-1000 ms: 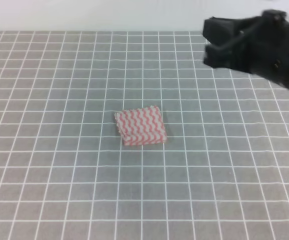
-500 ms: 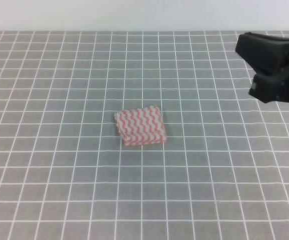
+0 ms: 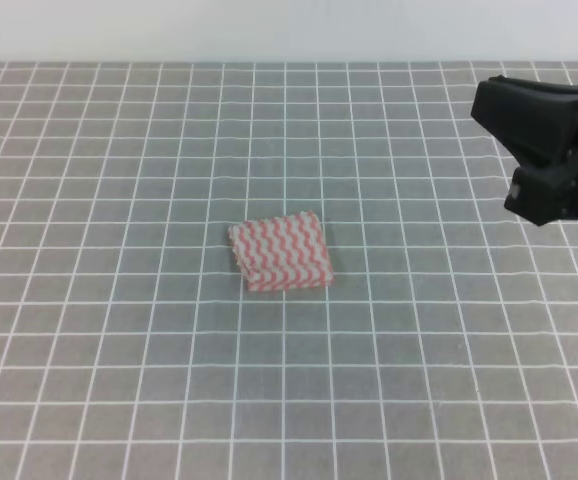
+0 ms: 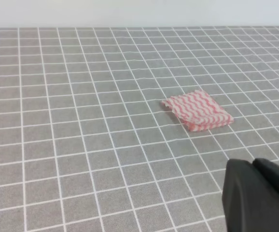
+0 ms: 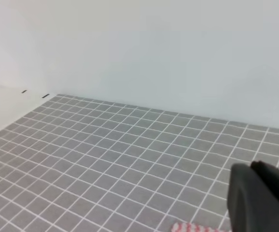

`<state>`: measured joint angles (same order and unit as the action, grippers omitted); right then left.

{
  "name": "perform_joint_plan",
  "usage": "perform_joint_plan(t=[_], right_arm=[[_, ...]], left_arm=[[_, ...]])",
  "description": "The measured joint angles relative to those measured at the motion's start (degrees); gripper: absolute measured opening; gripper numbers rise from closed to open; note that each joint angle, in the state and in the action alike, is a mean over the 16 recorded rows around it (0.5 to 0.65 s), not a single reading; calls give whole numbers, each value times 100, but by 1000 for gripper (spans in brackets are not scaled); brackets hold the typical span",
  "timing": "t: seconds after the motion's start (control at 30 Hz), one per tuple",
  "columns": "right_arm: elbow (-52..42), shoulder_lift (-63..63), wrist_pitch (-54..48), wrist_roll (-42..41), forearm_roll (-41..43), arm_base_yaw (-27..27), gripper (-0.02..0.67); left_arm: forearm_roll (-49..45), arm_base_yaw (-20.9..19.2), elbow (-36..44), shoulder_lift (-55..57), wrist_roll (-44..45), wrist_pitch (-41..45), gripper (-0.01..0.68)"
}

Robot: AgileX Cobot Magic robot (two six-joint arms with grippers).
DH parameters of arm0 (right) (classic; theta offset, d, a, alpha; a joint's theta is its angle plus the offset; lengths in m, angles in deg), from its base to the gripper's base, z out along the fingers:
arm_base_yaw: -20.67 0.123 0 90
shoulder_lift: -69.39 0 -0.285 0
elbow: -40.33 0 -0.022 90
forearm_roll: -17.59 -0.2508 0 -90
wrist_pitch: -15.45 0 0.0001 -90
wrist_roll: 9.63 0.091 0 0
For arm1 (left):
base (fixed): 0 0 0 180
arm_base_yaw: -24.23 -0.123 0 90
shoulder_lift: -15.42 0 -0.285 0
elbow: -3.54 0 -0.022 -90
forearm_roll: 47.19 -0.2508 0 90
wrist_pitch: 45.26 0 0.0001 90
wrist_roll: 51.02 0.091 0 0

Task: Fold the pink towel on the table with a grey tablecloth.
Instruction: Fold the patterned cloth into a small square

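The pink towel lies folded into a small thick rectangle in the middle of the table with a grey tablecloth. No gripper touches it. My right gripper hovers at the right edge of the high view, well clear of the towel. Its dark fingers lie together with nothing between them, and a sliver of the towel peeks in at the bottom edge. My left gripper shows only in the left wrist view, fingers together, short of the towel.
Gridded grey cloth surrounds the towel on all sides. A plain white wall rises behind the table's far edge. No other objects are in view.
The right arm has drawn back to the right and lowered slightly, away from the towel. The folded towel has not moved.
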<state>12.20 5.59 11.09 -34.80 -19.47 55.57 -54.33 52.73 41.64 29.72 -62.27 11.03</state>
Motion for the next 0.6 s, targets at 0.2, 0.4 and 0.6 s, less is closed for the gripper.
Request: perform_joint_plan(t=[0.2, 0.4, 0.6], right_arm=[[-181, 118, 96, -57, 3, 0, -16], [-652, 464, 215, -55, 5, 1, -16], [-1190, 892, 104, -53, 11, 1, -16]], left_arm=[[5, 1, -3, -18, 1, 15, -1], [2, 2, -7, -37, 2, 25, -1], [-29, 2, -6, -31, 1, 16, -1]])
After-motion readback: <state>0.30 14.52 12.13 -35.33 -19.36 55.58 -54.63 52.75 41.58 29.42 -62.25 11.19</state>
